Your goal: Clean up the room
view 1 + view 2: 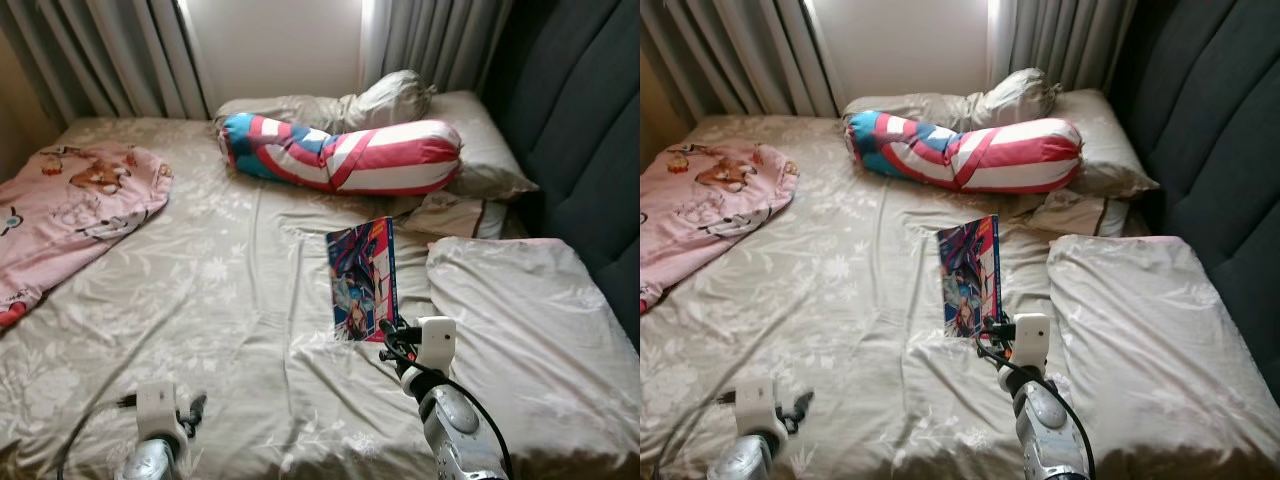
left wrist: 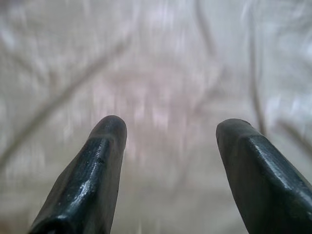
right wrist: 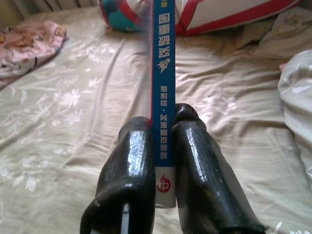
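Right wrist view: right gripper (image 3: 163, 146) clamps blue spine of book (image 3: 162, 73) between both fingers – book held upright on edge above floral bedsheet (image 1: 200, 300), near striped bolster pillow (image 1: 345, 152). Right arm reaches forward over bed. Left gripper (image 2: 168, 141) low over sheet – fingers spread wide, holding nothing. Pink blanket (image 1: 70, 195) lies at left.
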Robot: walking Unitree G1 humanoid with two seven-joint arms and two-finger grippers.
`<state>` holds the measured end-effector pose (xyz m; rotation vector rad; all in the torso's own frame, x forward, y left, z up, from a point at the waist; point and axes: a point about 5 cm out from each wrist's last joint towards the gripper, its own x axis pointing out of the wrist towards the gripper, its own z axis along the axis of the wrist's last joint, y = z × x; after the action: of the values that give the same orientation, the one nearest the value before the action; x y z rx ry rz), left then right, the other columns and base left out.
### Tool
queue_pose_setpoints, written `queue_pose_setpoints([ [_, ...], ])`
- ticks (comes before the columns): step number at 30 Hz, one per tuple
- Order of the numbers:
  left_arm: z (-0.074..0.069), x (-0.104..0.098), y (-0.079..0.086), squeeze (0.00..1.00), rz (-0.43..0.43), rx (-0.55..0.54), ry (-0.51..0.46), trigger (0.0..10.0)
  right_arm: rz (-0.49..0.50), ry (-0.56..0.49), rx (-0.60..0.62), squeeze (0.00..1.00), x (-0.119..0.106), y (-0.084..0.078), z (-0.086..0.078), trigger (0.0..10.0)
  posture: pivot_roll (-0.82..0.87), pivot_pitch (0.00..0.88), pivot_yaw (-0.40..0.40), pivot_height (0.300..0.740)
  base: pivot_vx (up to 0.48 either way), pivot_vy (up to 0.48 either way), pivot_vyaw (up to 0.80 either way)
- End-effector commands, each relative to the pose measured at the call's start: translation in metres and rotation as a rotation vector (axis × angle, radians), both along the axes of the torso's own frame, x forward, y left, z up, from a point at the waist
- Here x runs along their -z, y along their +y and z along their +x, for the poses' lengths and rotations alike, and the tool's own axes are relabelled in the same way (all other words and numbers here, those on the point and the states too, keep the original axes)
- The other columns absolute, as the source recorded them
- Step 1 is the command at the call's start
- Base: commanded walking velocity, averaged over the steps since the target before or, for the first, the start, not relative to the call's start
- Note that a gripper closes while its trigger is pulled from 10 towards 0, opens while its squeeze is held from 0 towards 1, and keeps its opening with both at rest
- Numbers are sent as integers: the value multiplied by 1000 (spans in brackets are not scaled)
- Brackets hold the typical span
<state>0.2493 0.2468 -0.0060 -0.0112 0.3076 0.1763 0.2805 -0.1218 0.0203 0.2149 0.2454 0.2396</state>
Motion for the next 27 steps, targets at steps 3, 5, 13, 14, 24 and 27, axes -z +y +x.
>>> queue_pose_setpoints([
  [3, -4, -14, -6, 0, 21, 54, -132, 10000, 5, -41, -46, 0, -8, 3, 1, 10000, -54, 78, -43, 740, 0, 0, 0],
  [5, -6, -15, -7, 0, 23, 57, -140, 10000, 3, -40, -46, 0, -8, 3, 1, 10000, -53, 78, -44, 740, 0, 0, 0],
  [13, -3, -23, -18, 0, 15, 56, -201, 10000, -38, 0, -14, 0, -2, -2, 0, 10000, -57, 63, -50, 740, 0, 0, 0],
  [14, 0, -25, -20, 0, 10, 59, -208, 10000, -58, 19, -18, 0, 1, -3, 0, 10000, -60, 62, -49, 740, 0, 0, 0],
  [24, 6, -32, -27, 0, -5, 76, -225, 10000, -64, 28, -21, 0, 3, -2, -1, 10000, -64, 50, -48, 695, 0, 0, 0],
  [27, 5, -33, -27, 0, -9, 73, -227, 10000, -61, 20, -23, 0, 2, -1, -1, 10000, -62, 49, -49, 675, 0, 0, 0],
])
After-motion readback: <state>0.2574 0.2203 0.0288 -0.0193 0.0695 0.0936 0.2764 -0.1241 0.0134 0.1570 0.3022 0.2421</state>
